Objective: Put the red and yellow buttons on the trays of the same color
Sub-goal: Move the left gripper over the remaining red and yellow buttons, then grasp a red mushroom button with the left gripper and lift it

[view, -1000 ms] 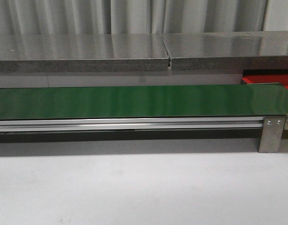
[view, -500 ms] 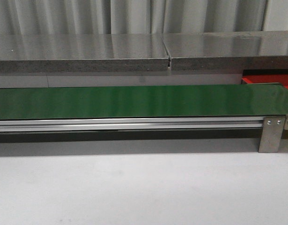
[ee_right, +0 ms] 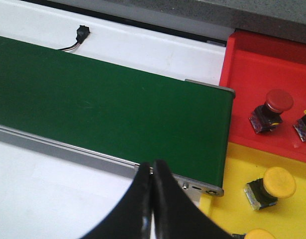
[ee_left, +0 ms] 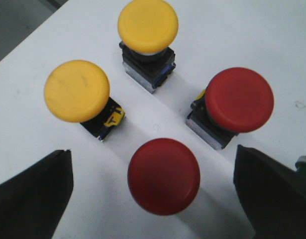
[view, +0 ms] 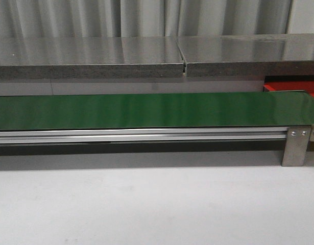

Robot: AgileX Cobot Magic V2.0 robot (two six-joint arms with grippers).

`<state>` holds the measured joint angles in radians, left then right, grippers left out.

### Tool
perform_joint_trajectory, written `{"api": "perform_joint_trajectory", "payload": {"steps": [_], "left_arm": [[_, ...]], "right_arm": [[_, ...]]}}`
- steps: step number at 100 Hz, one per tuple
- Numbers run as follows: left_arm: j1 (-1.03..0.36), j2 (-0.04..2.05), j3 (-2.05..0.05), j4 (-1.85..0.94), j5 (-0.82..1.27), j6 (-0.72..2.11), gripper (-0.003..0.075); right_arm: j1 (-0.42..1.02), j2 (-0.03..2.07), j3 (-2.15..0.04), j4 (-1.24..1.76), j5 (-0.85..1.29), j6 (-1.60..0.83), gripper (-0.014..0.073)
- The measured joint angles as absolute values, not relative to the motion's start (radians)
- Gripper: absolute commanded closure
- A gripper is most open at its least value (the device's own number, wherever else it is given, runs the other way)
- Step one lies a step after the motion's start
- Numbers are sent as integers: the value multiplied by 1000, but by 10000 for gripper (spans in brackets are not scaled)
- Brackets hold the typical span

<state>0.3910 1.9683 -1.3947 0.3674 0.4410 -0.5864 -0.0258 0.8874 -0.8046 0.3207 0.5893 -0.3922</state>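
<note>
From my remote station I log a pale corrugated wall (view: 146,18) running across the 12 o'clock band of the front view, its vertical ribs catching soft, even light. Just below it a grey speckled stone-like shelf (view: 85,58) spans the full width in two slabs, with a narrow seam (view: 184,66) slightly toward 1 o'clock of centre, and its top gives a dull sheen. I note the white tabletop (view: 157,209) filling the 6 o'clock half, matte, evenly lit, with no hard shadows.
</note>
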Motion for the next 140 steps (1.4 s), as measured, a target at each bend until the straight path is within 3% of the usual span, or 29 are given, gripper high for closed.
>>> {"api": "perform_joint_trajectory", "payload": {"steps": [140], "left_arm": [[340,2027,-1434,388,454,-585,116]], "right_arm": [[-26,887,-805,321,589,-392,662]]}}
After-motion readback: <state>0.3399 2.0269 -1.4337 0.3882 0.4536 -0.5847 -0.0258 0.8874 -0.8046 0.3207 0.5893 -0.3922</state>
